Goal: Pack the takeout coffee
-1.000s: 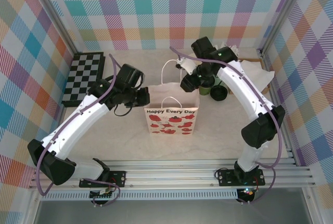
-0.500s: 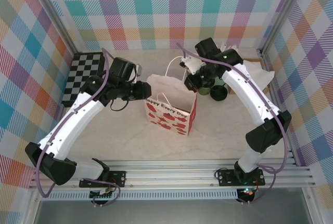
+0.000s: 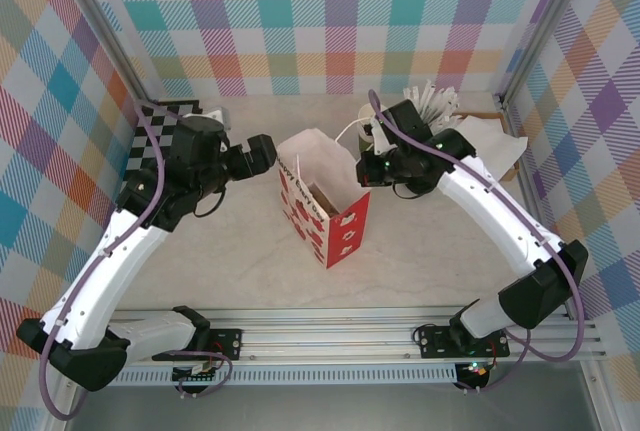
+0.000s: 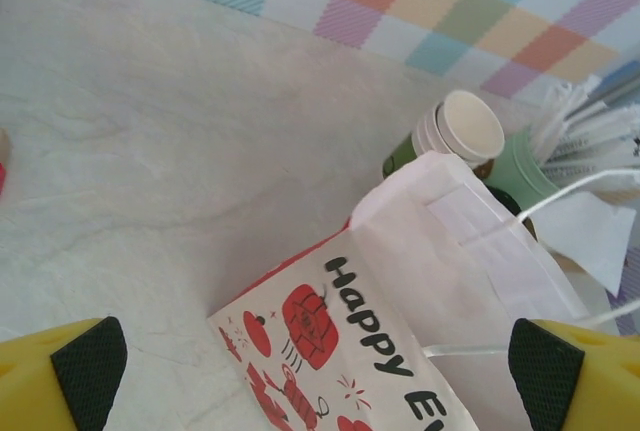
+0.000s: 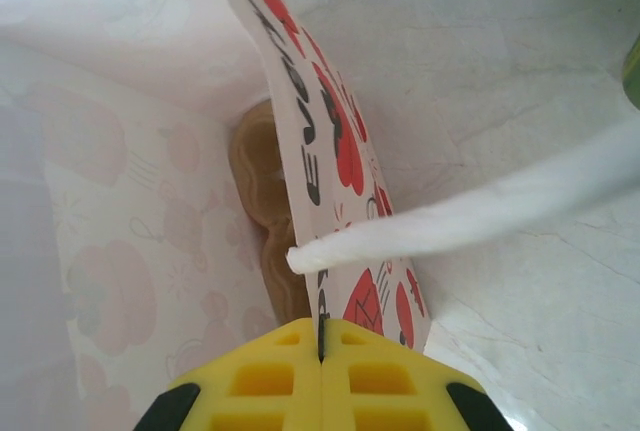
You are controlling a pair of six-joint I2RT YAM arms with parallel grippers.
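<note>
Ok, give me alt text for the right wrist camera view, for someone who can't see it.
The right tool, shut, pinches the top edge of a white paper bag printed with red designs. Inside the bag lies a brown cardboard piece; a white handle cord crosses above the pale table.

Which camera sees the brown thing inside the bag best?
The right wrist camera: it looks into the bag at the brown cardboard on its bottom. The top view catches a brown sliver; the left wrist view gets the bag's printed outside.
</note>
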